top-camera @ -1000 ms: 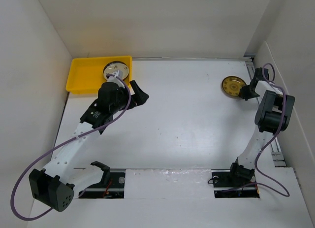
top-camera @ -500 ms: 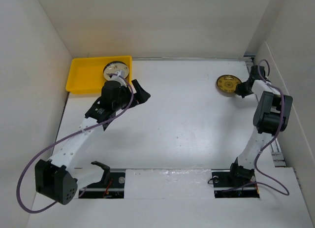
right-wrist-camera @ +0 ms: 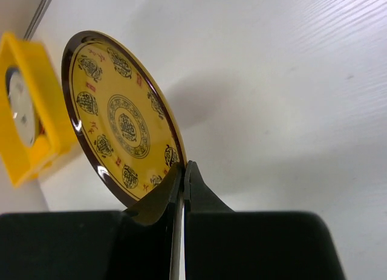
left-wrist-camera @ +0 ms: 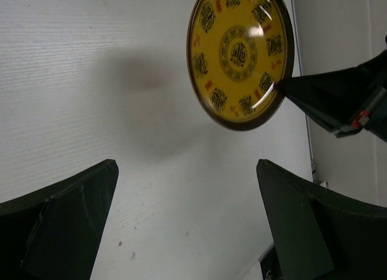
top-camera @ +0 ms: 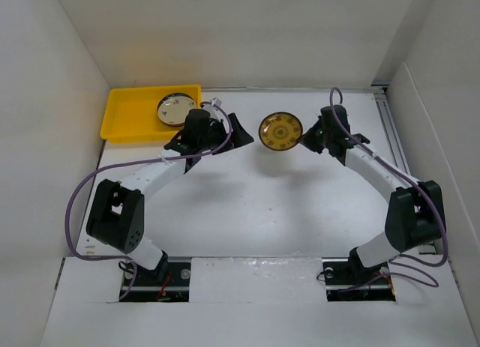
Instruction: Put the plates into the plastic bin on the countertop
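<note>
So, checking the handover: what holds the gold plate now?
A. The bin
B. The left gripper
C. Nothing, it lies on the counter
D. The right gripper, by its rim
D: the right gripper pinches the plate at its rim; the left gripper is open, apart from it.

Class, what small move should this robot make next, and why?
Probably the left gripper should ease forward until its open jaws straddle the free rim of the round brown-rimmed gold patterned plate. The right gripper pinches that plate's opposite edge, holding it above the white countertop, and the yellow plastic bin lies on the left gripper's side.
</note>
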